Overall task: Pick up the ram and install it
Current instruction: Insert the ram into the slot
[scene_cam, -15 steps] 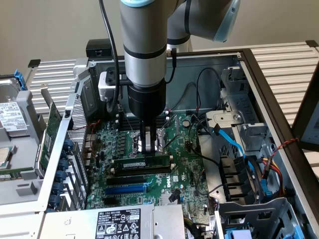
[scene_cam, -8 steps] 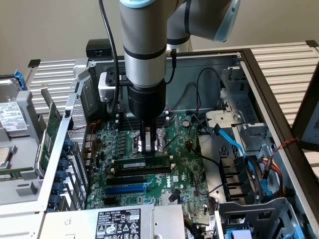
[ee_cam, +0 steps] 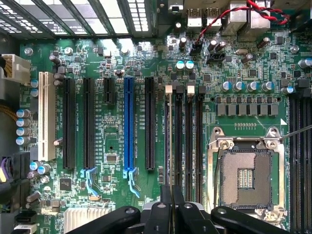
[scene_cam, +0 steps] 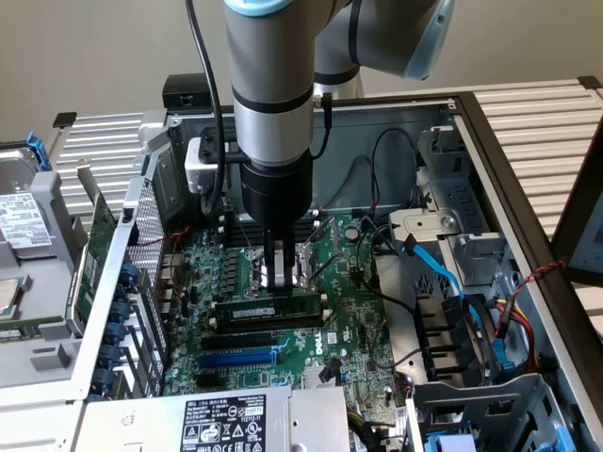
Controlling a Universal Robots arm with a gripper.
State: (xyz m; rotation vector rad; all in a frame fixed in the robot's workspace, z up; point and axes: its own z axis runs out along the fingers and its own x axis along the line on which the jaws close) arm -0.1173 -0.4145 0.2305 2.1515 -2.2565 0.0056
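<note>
The gripper (scene_cam: 276, 275) is lowered over the middle of the motherboard (scene_cam: 353, 282), and its fingers (ee_cam: 165, 204) are drawn together on the upper edge of the ram (scene_cam: 268, 307), so the thin green stick appears to be pinched between them. The ram is held upright on its long edge and lined up along one of the black memory slots (ee_cam: 187, 141). It stands on the near side of the CPU socket (ee_cam: 245, 178) and on the far side of the blue expansion slot (scene_cam: 240, 358). The picking up is judged to be done and the installing to be in hand. Whether the lower edge is already pressed home cannot be told. Seating is judged to call for a straight downward push with the stick kept square to the slot, until the white clip (ee_cam: 169, 89) at the slot's end is engaged. A tilted push could leave one end raised or strain the board.
</note>
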